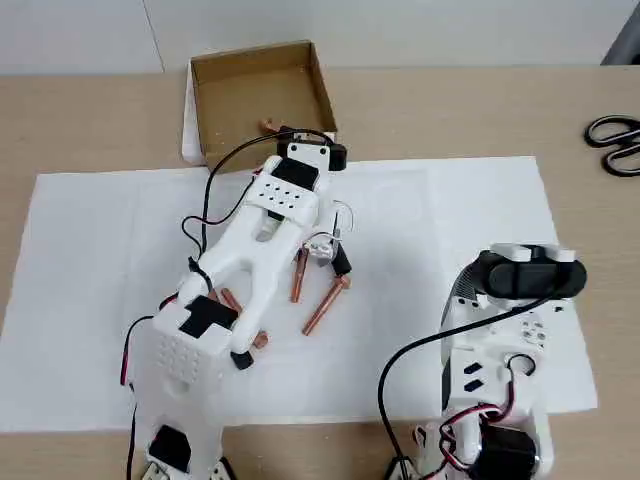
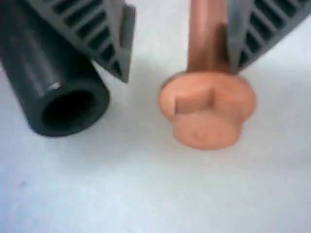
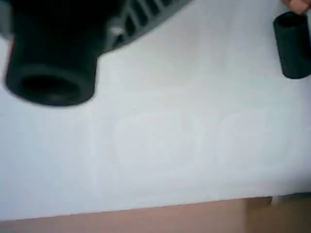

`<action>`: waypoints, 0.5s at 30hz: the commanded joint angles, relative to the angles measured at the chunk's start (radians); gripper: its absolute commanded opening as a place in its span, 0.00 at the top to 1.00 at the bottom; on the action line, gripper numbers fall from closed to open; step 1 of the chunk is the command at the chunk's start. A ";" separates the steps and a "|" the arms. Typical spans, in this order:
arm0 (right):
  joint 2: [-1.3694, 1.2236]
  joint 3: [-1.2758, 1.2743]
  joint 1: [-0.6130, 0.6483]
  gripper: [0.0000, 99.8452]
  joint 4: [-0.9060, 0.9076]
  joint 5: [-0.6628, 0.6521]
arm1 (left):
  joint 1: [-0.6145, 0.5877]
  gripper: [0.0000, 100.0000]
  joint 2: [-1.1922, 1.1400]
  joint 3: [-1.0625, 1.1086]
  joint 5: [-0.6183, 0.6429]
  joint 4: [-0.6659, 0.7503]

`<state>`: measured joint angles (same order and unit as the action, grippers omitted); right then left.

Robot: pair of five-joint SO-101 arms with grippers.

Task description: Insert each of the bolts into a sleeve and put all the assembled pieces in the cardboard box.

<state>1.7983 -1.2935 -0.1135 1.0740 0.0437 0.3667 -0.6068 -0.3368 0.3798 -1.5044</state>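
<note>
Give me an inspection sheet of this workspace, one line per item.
Surface: wooden table, with a white sheet over its middle.
Job's things: cardboard box with one copper piece inside; loose bolts on the sheet; black sleeve lying beside a bolt.
Clutter: scissors near the table's edge.
End effectors: left end effector open, straddling the bolt's shaft; right end effector holding a second sleeve.
Cables: black cable loops off the left arm; black cable and red wires at the right arm.
Surroundings: pale wall behind the table.
</note>
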 commanded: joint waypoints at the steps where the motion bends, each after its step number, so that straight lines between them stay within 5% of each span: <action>1: 0.007 0.008 -0.008 1.00 0.001 0.006 | -0.014 0.87 0.006 -0.021 -0.005 0.008; 8: 0.007 0.008 -0.008 1.00 0.001 0.006 | -0.098 0.87 0.006 0.039 -0.009 0.008; 15: 0.007 0.008 -0.008 1.00 -0.001 0.006 | -0.055 0.99 0.006 0.042 -0.137 0.032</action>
<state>1.7983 -1.2935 -0.1135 1.0740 0.0437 0.3115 -0.6053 -0.2984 0.2662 -1.4922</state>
